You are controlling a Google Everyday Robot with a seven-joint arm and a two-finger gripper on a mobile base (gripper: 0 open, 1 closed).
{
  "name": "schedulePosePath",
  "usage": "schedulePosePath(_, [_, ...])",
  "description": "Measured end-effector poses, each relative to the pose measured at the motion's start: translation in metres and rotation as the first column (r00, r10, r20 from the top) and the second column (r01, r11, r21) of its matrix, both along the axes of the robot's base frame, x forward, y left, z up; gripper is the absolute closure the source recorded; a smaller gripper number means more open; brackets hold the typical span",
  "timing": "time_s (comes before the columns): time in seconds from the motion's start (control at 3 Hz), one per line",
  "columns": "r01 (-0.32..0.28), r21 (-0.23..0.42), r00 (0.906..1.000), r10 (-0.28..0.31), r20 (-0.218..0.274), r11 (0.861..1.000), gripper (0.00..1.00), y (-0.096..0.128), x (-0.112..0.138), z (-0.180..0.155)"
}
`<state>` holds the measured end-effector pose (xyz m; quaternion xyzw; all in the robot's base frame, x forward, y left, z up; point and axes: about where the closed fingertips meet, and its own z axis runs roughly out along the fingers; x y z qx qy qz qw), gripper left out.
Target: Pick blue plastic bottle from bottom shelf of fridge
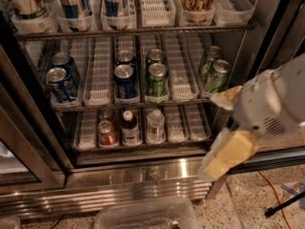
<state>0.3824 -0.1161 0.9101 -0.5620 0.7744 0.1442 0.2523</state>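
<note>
Bottles and cans stand in ribbed lanes on the bottom table [177, 128], the lowest wire rack of the fridge [143, 173], whose doorway faces the camera. The blue plastic bottle [128, 130] stands upright near the table's front edge, a little left of its middle, with its white cap up and dark liquid showing above the label. A red can [107, 133] stands just beside it in the next lane to the left, and a second red can [106, 114] is behind that one. A clear water bottle [155, 126] stands just beside it on the right, also near the front edge. Bare lane trays run toward the table's right edge, and one more lies at its left edge.

The bottle's cap comes close under the front edge of the table above [177, 73], which carries blue cans [125, 80] and green cans [156, 78].

The hand [224, 132] hangs outside the fridge, off the bottom table's front right corner, about level with it and well apart from the bottle. It is fully open; the bottle is not in it. Between hand and bottle lie the bare right-hand lanes and the water bottle. A dark door frame [286, 18] rises just behind the hand on the right.

Below the table's front edge the steel base grille [119, 194] stands forward, and a clear plastic tub [143, 216] sits on the floor before it.
</note>
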Motion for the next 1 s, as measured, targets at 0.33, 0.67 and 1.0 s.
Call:
schedulePosePath(0.33, [0.062, 0.125, 0.9975, -0.066, 0.025, 0.990, 0.00, 0.034, -0.026, -0.026])
schedulePosePath(0.67, [0.087, 0.234, 0.9939, -0.100, 0.045, 0.968, 0.00, 0.066, -0.034, -0.066])
schedulePosePath(1.0, [0.113, 0.285, 0.9857, -0.144, 0.088, 0.952, 0.00, 0.077, -0.022, -0.062])
